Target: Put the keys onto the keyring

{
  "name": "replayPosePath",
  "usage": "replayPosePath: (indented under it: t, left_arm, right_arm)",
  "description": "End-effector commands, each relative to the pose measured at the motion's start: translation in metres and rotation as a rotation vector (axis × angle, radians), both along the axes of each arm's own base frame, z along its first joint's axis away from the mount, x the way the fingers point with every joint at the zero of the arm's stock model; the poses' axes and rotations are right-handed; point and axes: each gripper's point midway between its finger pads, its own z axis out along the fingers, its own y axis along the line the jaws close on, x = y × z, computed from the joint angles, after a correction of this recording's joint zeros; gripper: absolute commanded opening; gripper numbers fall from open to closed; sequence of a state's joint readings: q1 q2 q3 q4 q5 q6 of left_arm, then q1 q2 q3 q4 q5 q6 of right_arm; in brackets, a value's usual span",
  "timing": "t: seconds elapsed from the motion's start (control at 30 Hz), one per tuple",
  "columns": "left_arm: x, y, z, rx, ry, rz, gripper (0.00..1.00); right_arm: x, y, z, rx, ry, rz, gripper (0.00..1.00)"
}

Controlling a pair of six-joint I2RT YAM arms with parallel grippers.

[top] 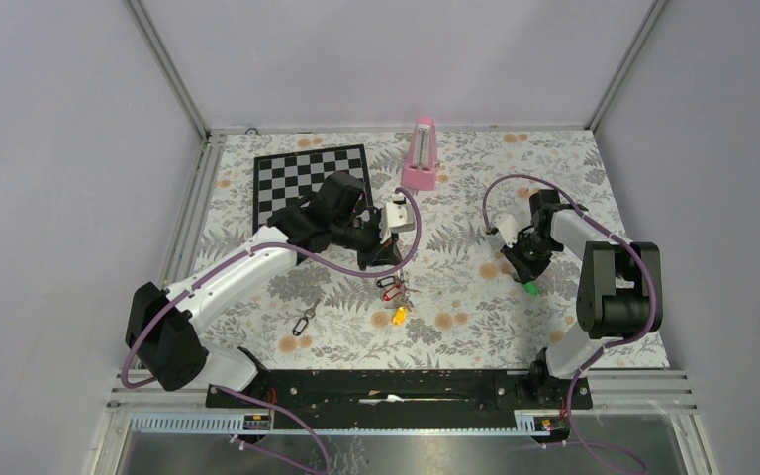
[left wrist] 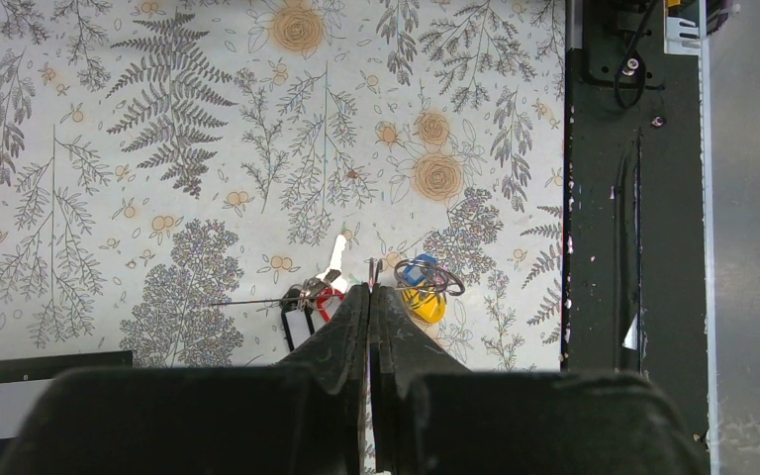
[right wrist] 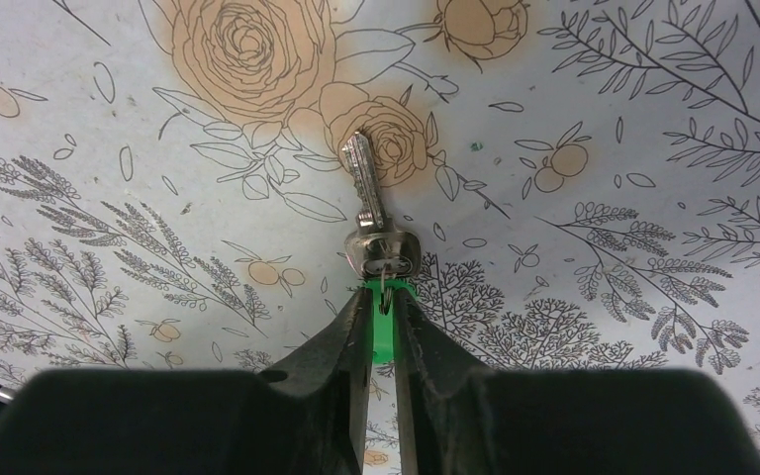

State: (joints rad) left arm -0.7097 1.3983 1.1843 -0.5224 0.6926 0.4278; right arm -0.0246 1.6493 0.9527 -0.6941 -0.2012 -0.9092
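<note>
My left gripper (left wrist: pixel 371 289) is shut on the thin grey wire of the keyring (left wrist: pixel 252 302), which loops to the right of the tips. Keys hang on it just past the fingers: black-tagged (left wrist: pixel 299 325), red (left wrist: pixel 330 303), yellow (left wrist: pixel 426 307) and blue (left wrist: pixel 415 270). From above, this bunch (top: pixel 391 292) dangles below the left gripper (top: pixel 382 260) over the mat's middle. My right gripper (right wrist: pixel 381 297) is closing on a green-tagged key whose metal blade (right wrist: pixel 364 183) lies flat on the mat; from above it sits at the right (top: pixel 530 288).
A small dark key piece with a metal ring (top: pixel 303 322) lies loose on the mat left of the bunch. A chessboard (top: pixel 297 178) and a pink metronome (top: pixel 421 153) stand at the back. A black rail (top: pixel 396 386) runs along the near edge.
</note>
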Motion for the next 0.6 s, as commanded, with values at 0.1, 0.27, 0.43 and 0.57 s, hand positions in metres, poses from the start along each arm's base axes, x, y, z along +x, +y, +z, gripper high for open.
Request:
replayPosePath:
  t: [0.1,0.27,0.43,0.57]
  left_arm:
    - [0.005,-0.010,0.020,-0.059,-0.043,-0.025,0.00]
    - [0.005,-0.010,0.019,-0.056,-0.048,-0.023,0.00]
    - [0.007,-0.010,0.020,-0.054,-0.052,-0.019,0.00]
    - [0.009,-0.011,0.021,-0.055,-0.057,-0.017,0.00]
  right_arm:
    - [0.013,0.003,0.009,0.020,-0.034,0.014,0.16]
    - [0.013,0.004,0.011,0.027,-0.037,0.018,0.04]
    - [0.013,0.009,0.020,0.052,-0.052,0.029,0.00]
    - [0.014,0.025,0.042,0.146,-0.081,0.047,0.00]
